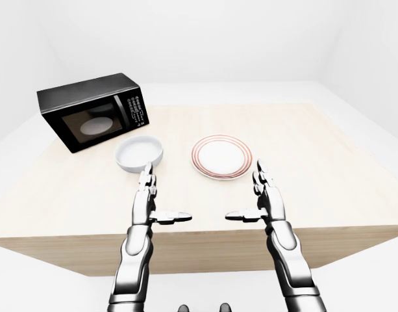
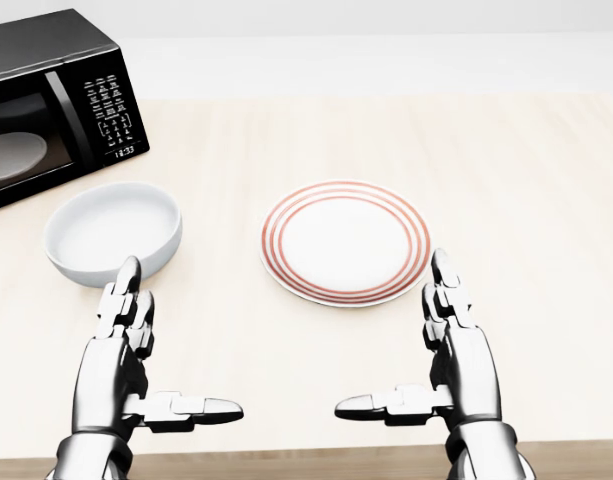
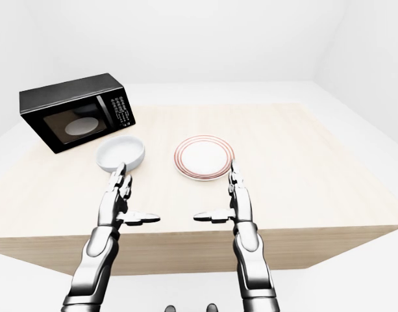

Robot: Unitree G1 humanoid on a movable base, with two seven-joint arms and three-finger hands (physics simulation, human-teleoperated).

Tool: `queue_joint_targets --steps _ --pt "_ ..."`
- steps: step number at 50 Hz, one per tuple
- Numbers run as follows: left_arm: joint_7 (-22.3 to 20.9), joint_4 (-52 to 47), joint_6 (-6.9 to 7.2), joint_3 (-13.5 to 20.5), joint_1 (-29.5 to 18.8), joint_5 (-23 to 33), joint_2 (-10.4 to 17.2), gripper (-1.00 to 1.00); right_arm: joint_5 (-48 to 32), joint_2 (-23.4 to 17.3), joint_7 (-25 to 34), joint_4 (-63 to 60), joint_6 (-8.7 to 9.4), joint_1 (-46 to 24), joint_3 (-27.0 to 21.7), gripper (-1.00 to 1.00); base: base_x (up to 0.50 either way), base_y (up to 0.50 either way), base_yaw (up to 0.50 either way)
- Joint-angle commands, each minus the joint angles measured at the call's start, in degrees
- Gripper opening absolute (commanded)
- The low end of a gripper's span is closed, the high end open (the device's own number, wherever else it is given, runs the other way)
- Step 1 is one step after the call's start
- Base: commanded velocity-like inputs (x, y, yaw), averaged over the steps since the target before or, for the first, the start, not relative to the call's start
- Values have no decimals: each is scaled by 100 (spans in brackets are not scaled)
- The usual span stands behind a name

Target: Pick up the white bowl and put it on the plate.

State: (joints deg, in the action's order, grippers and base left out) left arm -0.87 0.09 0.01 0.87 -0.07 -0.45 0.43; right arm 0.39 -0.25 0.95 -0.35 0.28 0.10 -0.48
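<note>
Left-eye view: white bowl [image 1: 139, 154] sits on the table [image 1: 328, 169] between microwave [image 1: 91, 112] and plate [image 1: 221, 156], just beside both.

Head view: left hand [image 2: 126, 345] hovers just below the bowl, fingers straight, thumb stuck out sideways, holding nothing. Right hand [image 2: 454, 350] mirrors it.

Right-eye view: nothing new; looks like both hands are staged for the reach.
</note>
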Motion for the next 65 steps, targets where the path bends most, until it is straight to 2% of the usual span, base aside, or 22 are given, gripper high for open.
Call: queue_joint_targets --steps 1,12,14,15,17,19,26,30,33,41,46,56,65 --pt "-135 14 4 138 -14 -68 69 100 -7 -27 159 -47 -3 36 -3 100 0 0 0" --pt "-136 6 10 137 -9 -69 68 100 -250 -13 147 -120 -9 82 111 100 0 3 0" --pt "-134 -23 35 134 -5 -68 68 100 -258 -13 157 -116 -29 89 110 100 0 41 0" --pt "-136 50 -20 140 -23 -67 68 100 -282 -11 160 -130 -28 103 126 100 0 45 0" --pt "-135 49 -21 138 -21 -67 68 100 -302 -6 164 -72 -76 96 136 100 0 46 0" --pt "-129 -34 38 127 3 -63 64 100 -331 -1 167 -37 -106 90 154 100 0 47 0" --pt "-128 3 11 131 -3 -61 64 100 -331 3 174 -92 -55 93 151 100 0 48 0" --pt "-126 32 1 136 -19 -62 66 100 -335 7 181 -13 -110 81 159 100 0 48 0" --pt "-125 47 2 139 -30 -65 68 100 -335 5 188 -104 -49 98 162 100 0 48 0" --pt "-126 80 -27 138 -34 -66 70 100 -382 5 168 59 -167 57 171 100 0 47 0" --pt "-125 80 -28 139 -34 -67 69 100 -382 17 182 213 -210 25 190 100 0 1 0" --pt "-124 80 -28 139 -34 -67 69 100 -430 23 186 199 -156 41 232 100 0 0 0" --pt "-124 80 -26 139 -34 -68 69 100 -530 15 171 276 -184 20 242 100 0 0 0"
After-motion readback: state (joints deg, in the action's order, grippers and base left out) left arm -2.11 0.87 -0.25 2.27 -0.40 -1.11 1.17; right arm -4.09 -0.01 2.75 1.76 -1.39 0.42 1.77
